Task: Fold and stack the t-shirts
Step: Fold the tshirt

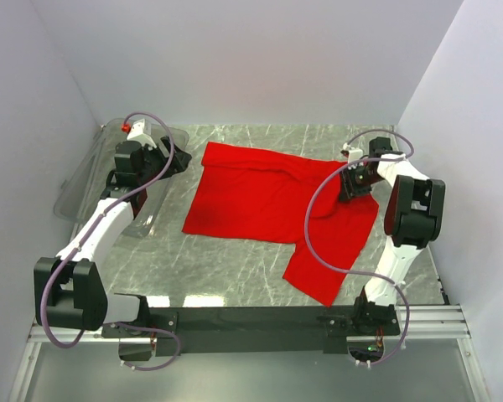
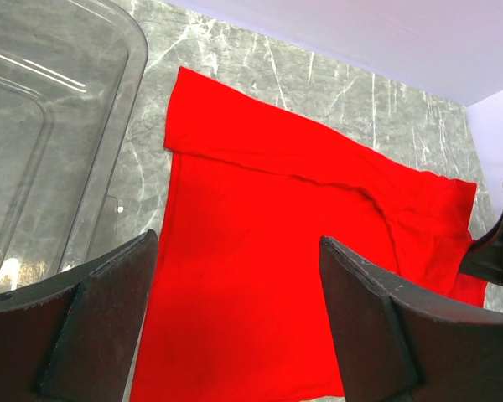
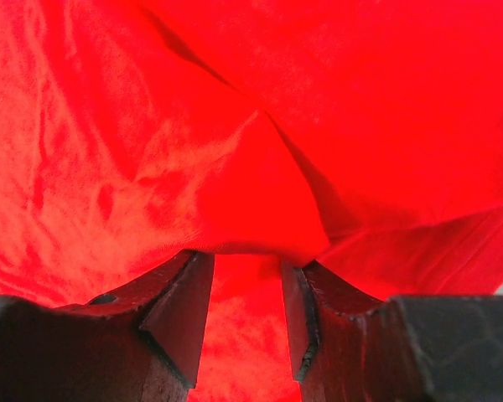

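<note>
Marble table (image 1: 235,276) carries the red t-shirt (image 1: 268,201), spread flat from centre toward 4 o'clock. Clear bin (image 1: 82,180) sits at 9 o'clock. Left gripper (image 2: 237,251) hangs beside it, jaws spread wide. At 3 o'clock, right gripper (image 3: 247,268) stands half-parted at a raised fold of the shirt; whether it pinches, I cannot tell.

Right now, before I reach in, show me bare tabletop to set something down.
Widest bare patch: grey marble table between the near hem of the red fabric t-shirt and the black base rail. A thinner strip runs behind the shirt at the back wall. Crowded: left, clear plastic bin; right, right gripper over cloth.
</note>
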Available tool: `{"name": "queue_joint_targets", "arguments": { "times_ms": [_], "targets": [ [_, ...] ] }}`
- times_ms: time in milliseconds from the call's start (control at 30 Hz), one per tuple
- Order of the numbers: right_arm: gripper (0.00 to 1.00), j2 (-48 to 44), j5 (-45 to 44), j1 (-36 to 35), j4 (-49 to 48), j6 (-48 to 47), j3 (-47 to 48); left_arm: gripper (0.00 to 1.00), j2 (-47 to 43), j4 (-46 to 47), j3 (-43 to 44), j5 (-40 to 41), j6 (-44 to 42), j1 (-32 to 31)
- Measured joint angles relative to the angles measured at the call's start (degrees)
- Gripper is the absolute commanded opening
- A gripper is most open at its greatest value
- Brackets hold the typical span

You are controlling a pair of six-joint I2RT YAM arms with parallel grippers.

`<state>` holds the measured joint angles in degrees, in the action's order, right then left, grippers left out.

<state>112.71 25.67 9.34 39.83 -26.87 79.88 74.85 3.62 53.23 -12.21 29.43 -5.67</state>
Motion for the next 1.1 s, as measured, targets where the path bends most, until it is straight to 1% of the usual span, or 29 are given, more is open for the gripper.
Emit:
{"name": "queue_joint_targets", "arguments": {
  "times_ms": [300,400,500,600,633,700,733,800,967,1100],
  "targets": [
    [0.44,1.6,-1.0,-1.6,1.9,0.1,0.5,0.83,0.0,0.0,0.0,0.0,0.0,0.0],
    [0.42,2.0,-1.9,-2.1,1.9,0.4,0.5,0.83,0.0,0.0,0.0,0.0,0.0,0.0],
    [0.38,2.0,-2.8,-2.3,1.8,0.7,0.5,0.83,0.0,0.0,0.0,0.0,0.0,0.0],
    [0.28,2.0,-3.9,-2.4,1.4,1.1,0.3,0.83,0.0,0.0,0.0,0.0,0.0,0.0],
    [0.22,2.0,-4.3,-2.4,1.2,1.3,0.3,0.83,0.0,0.0,0.0,0.0,0.0,0.0],
    [0.16,1.8,-4.8,-2.4,0.6,1.6,0.0,0.83,0.0,0.0,0.0,0.0,0.0,0.0],
    [0.08,1.6,-4.9,-2.4,0.3,1.7,-0.4,0.83,0.0,0.0,0.0,0.0,0.0,0.0],
    [0.0,1.2,-5.0,-2.4,0.4,1.8,-0.8,0.83,0.0,0.0,0.0,0.0,0.0,0.0],
    [0.0,-0.5,-4.7,-2.3,1.4,2.2,-1.4,0.83,0.0,0.0,0.0,0.0,0.0,0.0],
    [0.0,-4.0,-3.7,-2.1,2.4,2.6,-2.1,0.83,0.0,0.0,0.0,0.0,0.0,0.1]
  ]
}}
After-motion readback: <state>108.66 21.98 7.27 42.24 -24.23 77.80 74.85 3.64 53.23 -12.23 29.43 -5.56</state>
